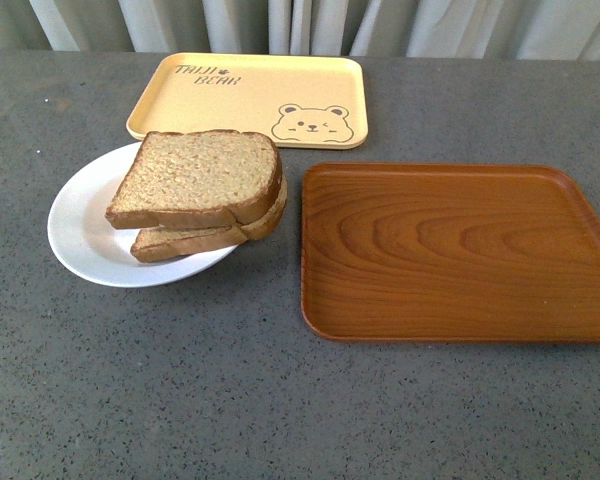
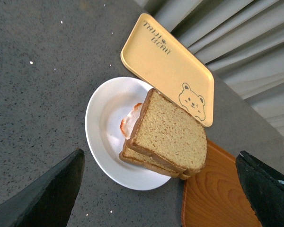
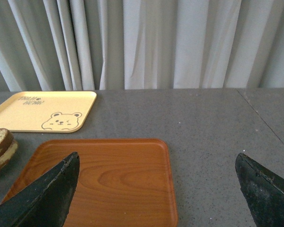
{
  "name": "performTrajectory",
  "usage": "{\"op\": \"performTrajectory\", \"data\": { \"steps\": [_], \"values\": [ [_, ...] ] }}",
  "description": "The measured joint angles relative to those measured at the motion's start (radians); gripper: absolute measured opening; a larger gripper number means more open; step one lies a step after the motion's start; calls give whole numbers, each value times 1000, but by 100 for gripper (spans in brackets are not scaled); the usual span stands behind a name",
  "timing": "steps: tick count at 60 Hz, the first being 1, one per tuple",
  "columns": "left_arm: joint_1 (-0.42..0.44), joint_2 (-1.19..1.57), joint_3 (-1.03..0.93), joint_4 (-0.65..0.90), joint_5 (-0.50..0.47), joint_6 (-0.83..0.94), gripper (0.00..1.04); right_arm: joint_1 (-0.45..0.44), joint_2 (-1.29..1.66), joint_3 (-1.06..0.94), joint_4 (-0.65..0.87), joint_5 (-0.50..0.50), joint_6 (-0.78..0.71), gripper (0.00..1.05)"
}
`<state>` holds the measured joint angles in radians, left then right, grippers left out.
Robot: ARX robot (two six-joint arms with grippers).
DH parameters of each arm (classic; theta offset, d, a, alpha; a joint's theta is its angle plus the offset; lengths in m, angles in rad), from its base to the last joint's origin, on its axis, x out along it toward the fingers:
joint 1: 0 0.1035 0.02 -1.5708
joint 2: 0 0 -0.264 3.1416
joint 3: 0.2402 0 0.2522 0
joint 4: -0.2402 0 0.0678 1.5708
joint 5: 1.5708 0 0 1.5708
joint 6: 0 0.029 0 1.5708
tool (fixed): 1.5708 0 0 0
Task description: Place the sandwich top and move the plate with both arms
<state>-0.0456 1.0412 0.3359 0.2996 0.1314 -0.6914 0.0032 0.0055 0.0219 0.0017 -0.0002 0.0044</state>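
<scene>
Sandwich top (image 1: 198,175) sits stacked on plate (image 1: 75,230) — plate looks stiff, slick, stack may slide; best held at opposite rims. Left gripper (image 2: 159,158), right gripper (image 3: 157,161) — both spread wide, empty.

1. You get soft, even daylight in all three views; nothing is dim or blown out.
2. Under the left gripper (image 2: 159,153), the plate (image 2: 104,127) shows a mild sheen without hard glare, and the bread (image 2: 170,135) casts only a faint shadow.
3. The fingers (image 2: 47,194) nearest each lens look dark and soft-edged; the table (image 2: 38,71) beyond them is sharp.
4. Ahead of the right gripper (image 3: 157,155), the curtain (image 3: 146,42) is brightest.
</scene>
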Motion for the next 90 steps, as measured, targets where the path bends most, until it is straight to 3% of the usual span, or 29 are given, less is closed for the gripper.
{"op": "performTrajectory", "data": {
  "steps": [16, 37, 90],
  "values": [
    [44, 435, 98, 192, 6, -75, 96, 0, 0, 0, 0, 0, 0, 96],
    [95, 652, 126, 298, 0, -128, 96, 0, 0, 0, 0, 0, 0, 96],
    [-38, 924, 254, 367, -20, -262, 96, 0, 0, 0, 0, 0, 0, 96]
  ]
}}
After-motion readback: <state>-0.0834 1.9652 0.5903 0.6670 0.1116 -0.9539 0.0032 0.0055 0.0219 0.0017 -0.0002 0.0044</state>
